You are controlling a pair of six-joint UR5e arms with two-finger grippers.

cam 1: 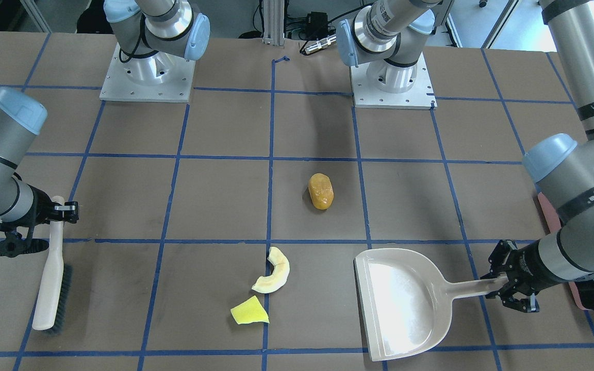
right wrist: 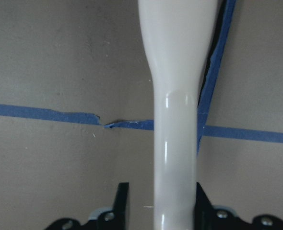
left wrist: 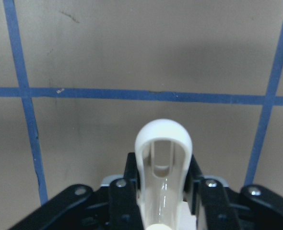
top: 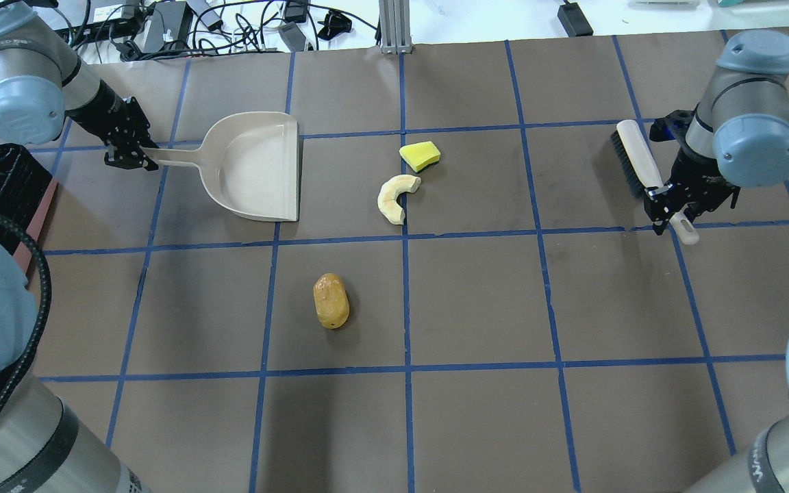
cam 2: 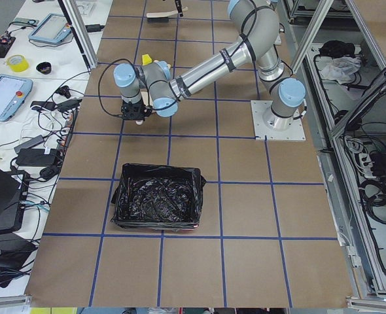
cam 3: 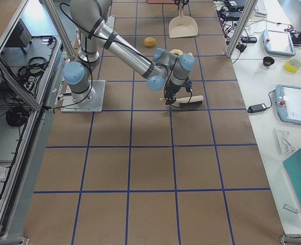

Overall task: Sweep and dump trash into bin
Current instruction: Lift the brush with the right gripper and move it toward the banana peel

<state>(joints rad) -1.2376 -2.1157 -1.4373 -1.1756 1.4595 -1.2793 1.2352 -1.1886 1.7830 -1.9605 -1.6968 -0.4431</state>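
Beige dustpan handle is clamped in the left jaws, beige brush handle is between the still-closing right jaws. Orange lump sits mid-desk. Cream slice and yellow sponge wedge lie close together nearer the far edge, between dustpan and brush. Black-lined bin stands at the desk's left end.

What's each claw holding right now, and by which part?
Left claw grips the dustpan by its handle end; right claw is still closing on the brush near its handle end.
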